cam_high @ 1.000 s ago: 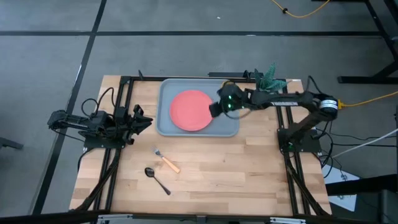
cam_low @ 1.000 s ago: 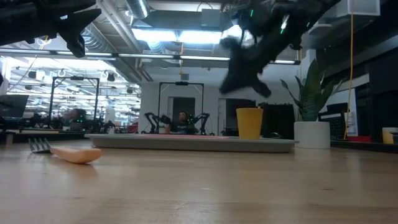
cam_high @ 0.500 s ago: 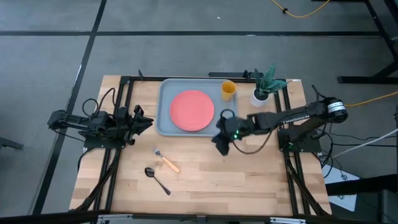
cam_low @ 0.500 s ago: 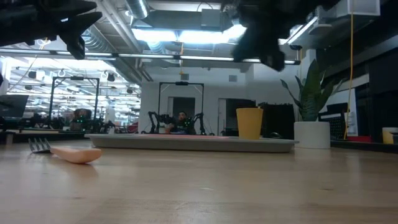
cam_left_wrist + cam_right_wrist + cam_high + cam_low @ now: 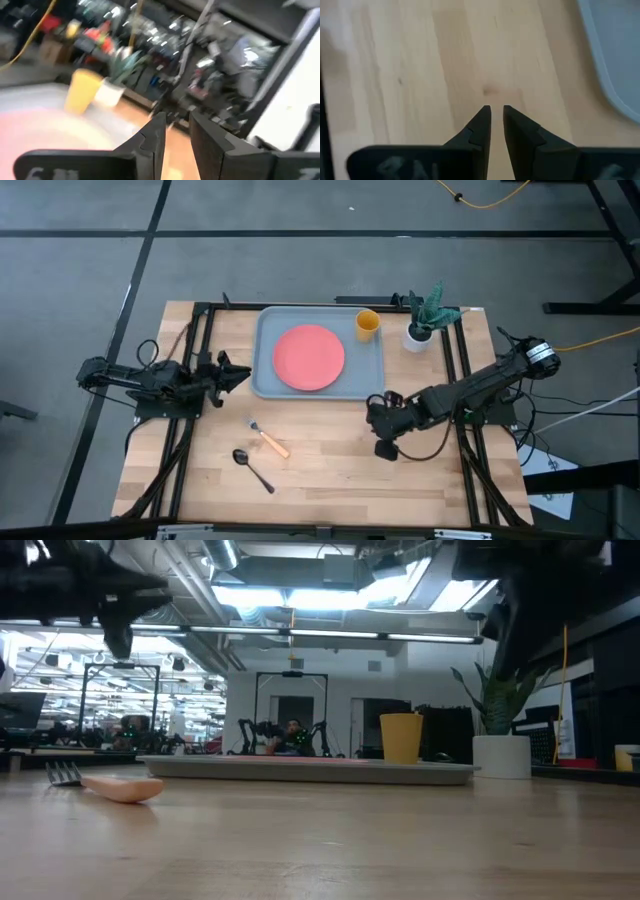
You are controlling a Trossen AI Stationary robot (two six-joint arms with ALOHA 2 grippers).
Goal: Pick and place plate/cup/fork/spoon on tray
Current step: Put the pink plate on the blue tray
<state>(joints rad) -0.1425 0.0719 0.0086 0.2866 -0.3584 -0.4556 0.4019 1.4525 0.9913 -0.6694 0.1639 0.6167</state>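
The coral-pink plate (image 5: 309, 357) lies flat in the light blue-grey tray (image 5: 268, 380) at the table's far middle. The yellow-orange cup (image 5: 367, 323) stands upright in the tray's far right corner; it also shows in the low view (image 5: 401, 737). The fork (image 5: 268, 440) with its orange handle and the dark spoon (image 5: 252, 467) lie on the bare wood near the tray's near left side. My right gripper (image 5: 384, 448) is slightly open and empty, low over the wood off the tray's near right corner (image 5: 620, 65). My left gripper (image 5: 245, 374) hovers left of the tray, open by a narrow gap (image 5: 176, 122), empty.
A white pot with a green plant (image 5: 420, 330) stands right of the tray at the far right. Black frame rails (image 5: 190, 410) run along the table's left and right sides. Bare wood lies between the fork and my right gripper.
My right gripper has left the tray's far right corner and gone toward the table's near edge and a little right, coming down over bare wood. The cup, hidden under it before, now stands in view on the tray. My left arm has begun to stir.
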